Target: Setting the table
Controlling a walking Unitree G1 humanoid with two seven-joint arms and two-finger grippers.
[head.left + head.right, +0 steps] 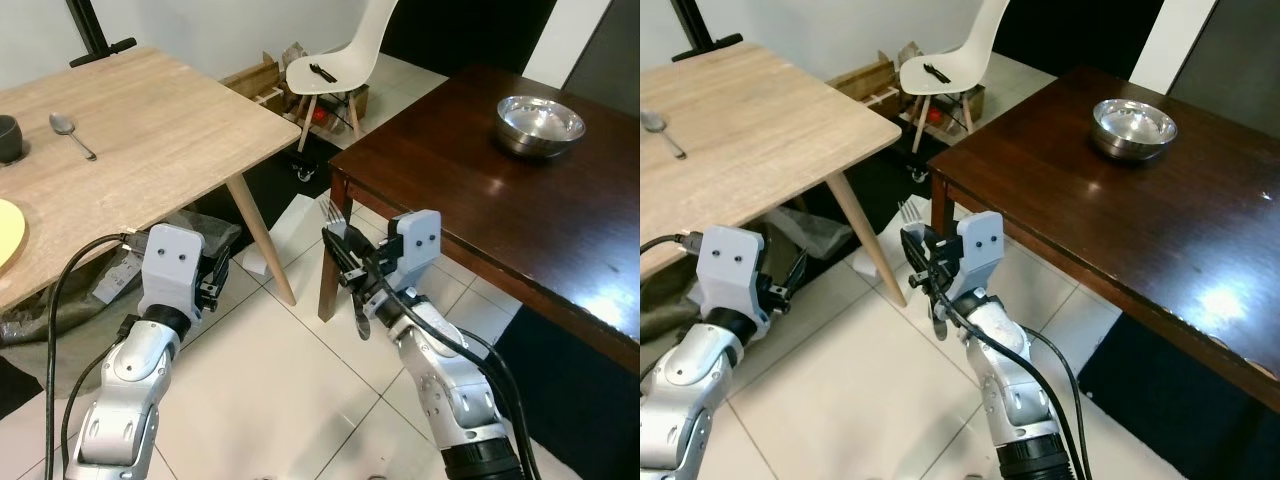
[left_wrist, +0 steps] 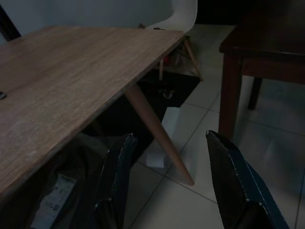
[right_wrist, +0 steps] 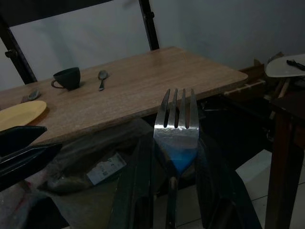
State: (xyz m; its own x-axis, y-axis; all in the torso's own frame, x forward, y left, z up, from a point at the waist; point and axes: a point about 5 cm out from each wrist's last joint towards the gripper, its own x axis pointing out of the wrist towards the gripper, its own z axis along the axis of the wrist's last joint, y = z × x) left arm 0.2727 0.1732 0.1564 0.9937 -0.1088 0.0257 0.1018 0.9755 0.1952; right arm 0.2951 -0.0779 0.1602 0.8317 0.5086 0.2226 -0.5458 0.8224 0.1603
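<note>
Right gripper fingers pinch the fork upright, tines above them; left gripper fingers spread, empty.

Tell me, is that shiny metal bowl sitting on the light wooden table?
No, the metal bowl rests on the dark brown table, while the light wooden table holds a spoon.

Both eye views are bright and sharp, with white glare on the dark counter. Both wrist views are dim and murky, near fingers soft.
</note>
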